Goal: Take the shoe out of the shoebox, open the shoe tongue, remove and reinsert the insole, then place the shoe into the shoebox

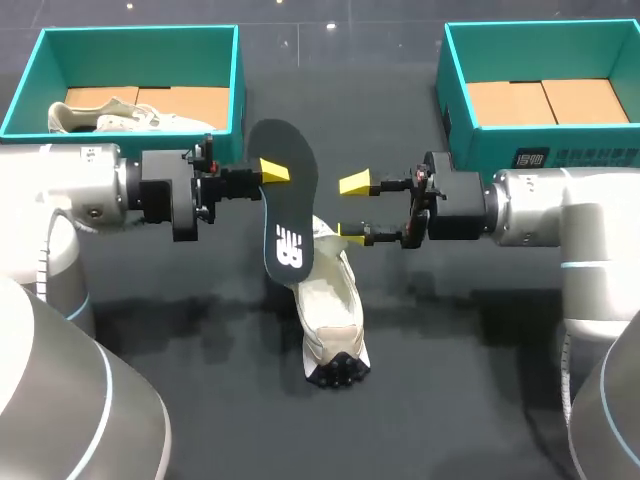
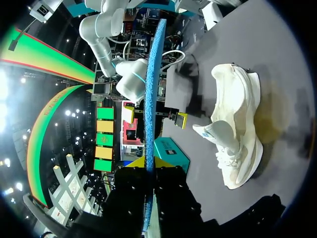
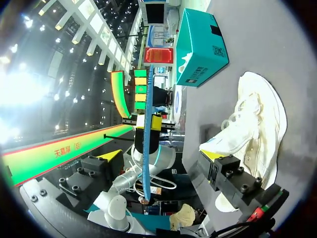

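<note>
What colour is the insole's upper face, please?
The insole is black with a white logo; head view shows it best.

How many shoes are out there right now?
2. The loose shoe lies on the table in the middle; the second shoe lies inside the left box. The right box shows only cardboard, though its walls may hide something.

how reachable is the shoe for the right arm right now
Probably yes: the right claw hangs open close beside the shoe, with nothing between them. The insole, held by the left claw, stands toward the shoe's other side.
</note>
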Controlling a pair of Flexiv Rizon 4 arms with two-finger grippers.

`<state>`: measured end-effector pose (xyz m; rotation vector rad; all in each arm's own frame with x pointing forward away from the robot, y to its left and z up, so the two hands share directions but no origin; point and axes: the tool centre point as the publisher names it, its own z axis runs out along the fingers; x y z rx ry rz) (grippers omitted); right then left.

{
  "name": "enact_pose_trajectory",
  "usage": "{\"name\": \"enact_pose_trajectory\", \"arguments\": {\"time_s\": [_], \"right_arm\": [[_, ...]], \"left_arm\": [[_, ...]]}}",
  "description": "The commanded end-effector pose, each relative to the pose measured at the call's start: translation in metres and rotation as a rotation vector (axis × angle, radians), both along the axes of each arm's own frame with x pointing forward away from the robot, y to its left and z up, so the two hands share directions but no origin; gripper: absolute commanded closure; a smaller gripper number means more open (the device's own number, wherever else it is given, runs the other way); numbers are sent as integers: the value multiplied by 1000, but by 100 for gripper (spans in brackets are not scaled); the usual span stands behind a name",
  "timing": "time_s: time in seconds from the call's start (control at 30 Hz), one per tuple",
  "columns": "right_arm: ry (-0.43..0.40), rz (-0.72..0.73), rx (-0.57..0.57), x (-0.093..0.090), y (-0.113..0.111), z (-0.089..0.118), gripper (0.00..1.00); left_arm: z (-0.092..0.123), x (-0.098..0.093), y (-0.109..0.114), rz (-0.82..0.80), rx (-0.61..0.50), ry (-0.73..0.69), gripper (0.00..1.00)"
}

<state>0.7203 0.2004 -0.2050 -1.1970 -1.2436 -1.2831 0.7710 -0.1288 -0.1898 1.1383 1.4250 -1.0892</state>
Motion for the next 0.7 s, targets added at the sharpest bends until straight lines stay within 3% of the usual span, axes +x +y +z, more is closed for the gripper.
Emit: {"name": "enact_pose_trajectory", "arguments": {"time_s": [0.03,0.47,0.7], "right_arm": [[-18,0,-8,-3,-8,0,0],[-141,-2,-177,-12,-30,4,0],[-140,-11,-184,-13,-31,5,0]], "left_arm": [[5,-12,14,2,1,2,100],[13,-39,33,-34,36,33,100],[17,-54,38,-43,68,50,100]]}}
